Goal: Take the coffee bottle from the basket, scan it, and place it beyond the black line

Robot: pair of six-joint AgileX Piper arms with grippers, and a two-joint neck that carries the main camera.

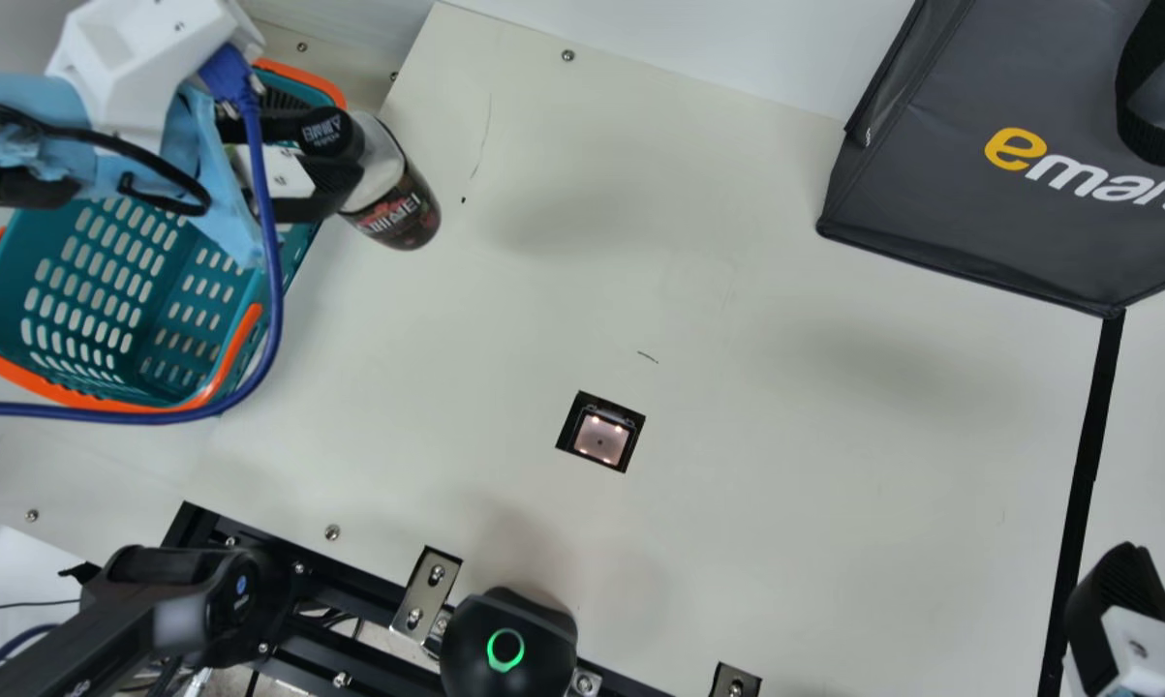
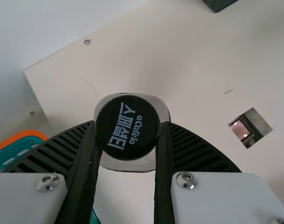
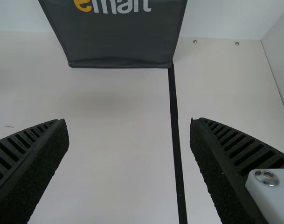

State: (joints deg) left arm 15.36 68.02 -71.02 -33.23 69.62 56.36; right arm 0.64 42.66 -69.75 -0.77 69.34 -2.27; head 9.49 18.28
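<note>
My left gripper is at the upper left of the main view, shut on the black cap end of the coffee bottle, which hangs tilted beside the basket's right side. In the left wrist view, the coffee bottle shows its round cap between the two fingers of my left gripper. The teal basket has orange handles. At the lower right of the main view is my right gripper, near the black line. The right wrist view has my right gripper open, with the black line running between its fingers.
A square scanner window is set in the middle of the cream table. A dark grey bag stands at the back right, at the black line's far end. A black device with a green ring sits at the front edge.
</note>
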